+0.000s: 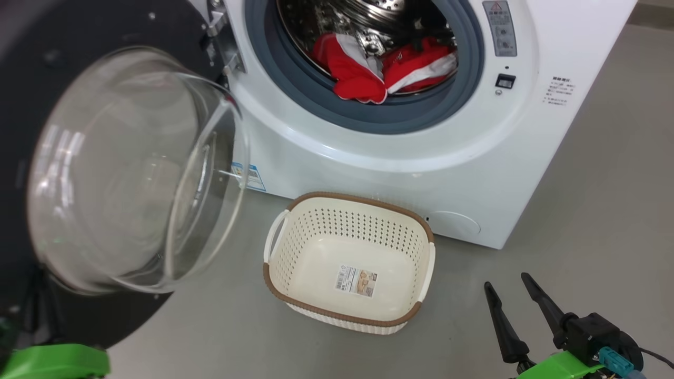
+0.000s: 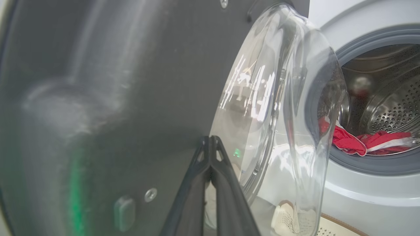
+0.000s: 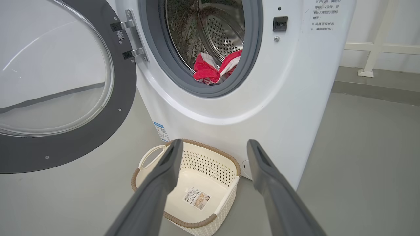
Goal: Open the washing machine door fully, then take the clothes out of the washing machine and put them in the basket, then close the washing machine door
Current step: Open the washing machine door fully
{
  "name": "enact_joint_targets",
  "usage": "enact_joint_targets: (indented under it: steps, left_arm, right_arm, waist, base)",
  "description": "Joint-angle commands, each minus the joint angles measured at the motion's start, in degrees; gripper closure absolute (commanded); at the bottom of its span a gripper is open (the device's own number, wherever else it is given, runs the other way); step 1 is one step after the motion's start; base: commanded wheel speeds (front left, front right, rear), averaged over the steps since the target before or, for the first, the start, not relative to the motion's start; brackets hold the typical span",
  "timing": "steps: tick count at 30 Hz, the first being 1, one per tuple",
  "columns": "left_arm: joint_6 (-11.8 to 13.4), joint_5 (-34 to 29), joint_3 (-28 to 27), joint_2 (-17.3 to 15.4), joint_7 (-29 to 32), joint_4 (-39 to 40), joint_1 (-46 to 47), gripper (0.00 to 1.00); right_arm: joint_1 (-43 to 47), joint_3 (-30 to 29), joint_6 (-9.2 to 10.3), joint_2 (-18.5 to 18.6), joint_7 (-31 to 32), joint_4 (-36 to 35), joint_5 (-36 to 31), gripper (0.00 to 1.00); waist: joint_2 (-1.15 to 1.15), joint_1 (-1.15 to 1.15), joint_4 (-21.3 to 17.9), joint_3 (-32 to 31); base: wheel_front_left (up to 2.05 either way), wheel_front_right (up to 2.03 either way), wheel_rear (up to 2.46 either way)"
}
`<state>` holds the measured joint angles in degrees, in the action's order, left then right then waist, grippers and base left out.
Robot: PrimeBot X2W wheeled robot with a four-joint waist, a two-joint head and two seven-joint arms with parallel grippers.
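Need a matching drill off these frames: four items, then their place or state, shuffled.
Items:
1. door
2. clothes
3. basket
4. right gripper

Place or state:
A. fingers spread apart
B. standing on the floor
C. swung open
D. lying in the drum

Pairs: 1-C, 2-D, 3-B, 4-A

Left pincer (image 2: 210,140), fingers pressed together, pointed at the dark grey inner side of the washing machine door (image 2: 115,98), just beside its clear glass bowl (image 2: 282,114). Beyond the door, red-and-white clothes (image 2: 370,142) lay in the drum (image 2: 390,111) of the washing machine (image 2: 361,186). The basket (image 2: 334,226) rim showed below the door.
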<state>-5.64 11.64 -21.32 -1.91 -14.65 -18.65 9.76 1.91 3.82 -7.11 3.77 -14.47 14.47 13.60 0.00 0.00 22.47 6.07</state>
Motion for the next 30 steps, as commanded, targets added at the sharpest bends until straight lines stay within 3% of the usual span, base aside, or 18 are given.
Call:
enact_joint_targets:
  steps: [1, 17, 30]
  left_arm:
    - [-0.12, -0.57, -4.02, -2.72, -0.35, 0.23, 2.87, 1.00]
    - [-0.95, -4.08, -14.81, -8.15, -0.35, -9.79, 12.23, 1.00]
    - [-1.63, -6.08, -17.75, -10.05, -0.35, -14.31, 15.52, 1.00]
  right_arm:
    - [-2.20, 1.03, -0.37, 0.80, -0.52, -1.49, -0.26, 0.00]
    - [-4.36, 1.21, -0.37, 1.66, -0.52, -1.88, -1.08, 0.00]
    - [-5.46, 1.29, -0.37, 1.96, -0.52, -1.71, -1.21, 0.00]
  waist:
    - [0.00, 0.00, -0.75, 1.02]
    - [0.00, 0.00, -2.50, 4.71]
    - [0.00, 0.00, -2.87, 5.34]
  base:
    - [0.00, 0.00, 0.00]
    - [0.00, 0.00, 0.00]
    - [0.00, 0.00, 0.00]
